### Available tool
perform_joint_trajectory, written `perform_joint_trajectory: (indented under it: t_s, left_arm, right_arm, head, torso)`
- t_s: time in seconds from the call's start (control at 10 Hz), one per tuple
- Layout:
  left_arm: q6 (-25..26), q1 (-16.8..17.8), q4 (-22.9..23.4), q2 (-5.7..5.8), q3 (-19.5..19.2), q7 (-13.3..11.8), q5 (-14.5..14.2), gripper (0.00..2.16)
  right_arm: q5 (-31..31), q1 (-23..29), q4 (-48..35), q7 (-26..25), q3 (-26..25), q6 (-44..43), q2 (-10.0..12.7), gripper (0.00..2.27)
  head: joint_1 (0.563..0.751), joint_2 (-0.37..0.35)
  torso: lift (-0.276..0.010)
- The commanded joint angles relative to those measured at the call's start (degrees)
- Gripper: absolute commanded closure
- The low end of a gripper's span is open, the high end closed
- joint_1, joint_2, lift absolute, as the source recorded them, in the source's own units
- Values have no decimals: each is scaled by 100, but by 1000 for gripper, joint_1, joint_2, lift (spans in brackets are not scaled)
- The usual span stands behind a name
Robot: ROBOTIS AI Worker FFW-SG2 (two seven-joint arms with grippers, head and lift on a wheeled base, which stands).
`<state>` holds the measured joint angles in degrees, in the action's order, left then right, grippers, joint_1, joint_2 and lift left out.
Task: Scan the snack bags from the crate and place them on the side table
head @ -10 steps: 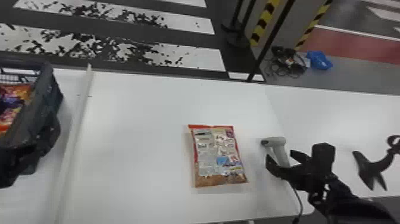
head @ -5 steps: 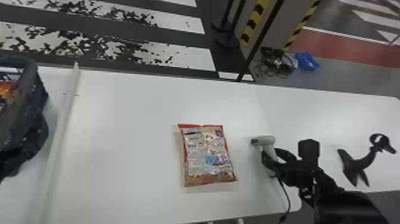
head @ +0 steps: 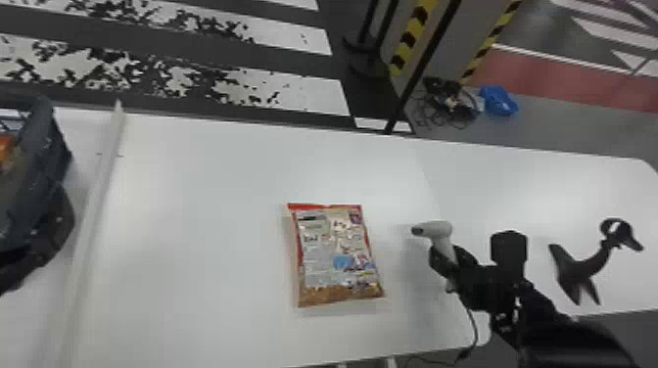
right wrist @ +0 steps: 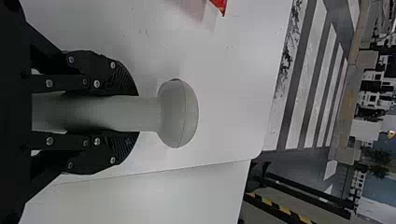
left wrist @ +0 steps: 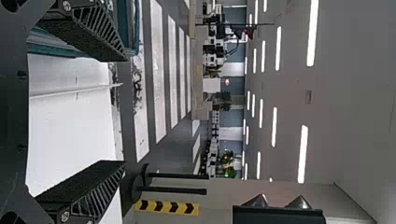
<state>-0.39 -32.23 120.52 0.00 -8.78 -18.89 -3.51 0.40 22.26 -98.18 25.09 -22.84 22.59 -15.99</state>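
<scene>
A snack bag (head: 338, 254) with a red top edge lies flat, printed side up, on the white table; its red corner (right wrist: 219, 5) shows in the right wrist view. To its right my right gripper (head: 448, 258) holds the grey scanner (head: 435, 228), whose nose points toward the bag without touching it. In the right wrist view the right gripper (right wrist: 133, 114) is clamped around the handle of the scanner (right wrist: 179, 113). My left gripper (head: 51, 230) is beside the crate (head: 29, 171) at the far left. In the left wrist view the left gripper (left wrist: 122, 112) stands open, nothing between its fingers.
Orange packaging (head: 6, 147) shows inside the crate. A white raised strip (head: 95, 195) runs between crate and bag. The side table (head: 538, 186) adjoins at the right, with a black stand (head: 582, 269) on it. The scanner's cable (head: 472, 328) hangs over the front edge.
The head view has turned slightly right, so the table, bag and crate appear farther left. The bag stays put on the table, and the scanner remains in my right gripper.
</scene>
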Motion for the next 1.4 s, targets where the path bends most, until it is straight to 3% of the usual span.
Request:
perform_joint_trajectory:
  t_s: [0.0,0.2,0.5,1.0,1.3]
  left_arm:
    - [-18,-11,25,-15,17,8,0,93]
    - [-18,-46,69,-15,34,17,-18,93]
    - [-18,-73,121,-15,26,17,-35,93]
    - [-18,-73,121,-15,26,17,-53,93]
    - [-18,-73,113,-15,26,17,-70,93]
  right_arm:
    - [-31,481,-966,31,-37,409,219,2246]
    - [-31,956,-2038,163,86,884,430,2246]
    - [-13,1255,-3005,339,666,1534,500,2246]
    - [646,1018,-3313,330,1985,2237,456,2246]
    - [857,613,-3067,190,2319,2536,465,2246]
  head:
    - [695,-306]
    - [695,-269]
    - [695,-187]
    - [695,-18]
    - [695,42]
  torso:
    - [-94]
    - [-94]
    - [-94]
    - [-94]
    - [-94]
